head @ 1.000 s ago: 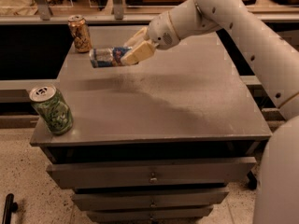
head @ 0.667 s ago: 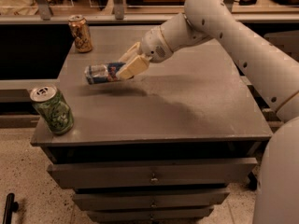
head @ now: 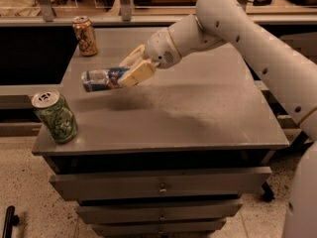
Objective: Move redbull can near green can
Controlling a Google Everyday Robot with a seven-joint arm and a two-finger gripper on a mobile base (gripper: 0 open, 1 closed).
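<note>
Two risks: the gripper (head: 130,69) pinches the redbull can (head: 101,79) sideways, aloft near the left edge of the desk (head: 198,123). Released so, it may roll off, or topple the green can (head: 55,117) at the front-left corner.

Table (head: 198,113) carries green can (head: 54,117) front left, brown can (head: 85,35) back left; my gripper (head: 130,68) holds blue can (head: 99,79) above it

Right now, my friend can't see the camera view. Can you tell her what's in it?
The robot's gripper holds the redbull can sideways just above a grey table, behind and to the right of the green can, which stands at the table's front left corner. An orange-brown can stands at the back left.
</note>
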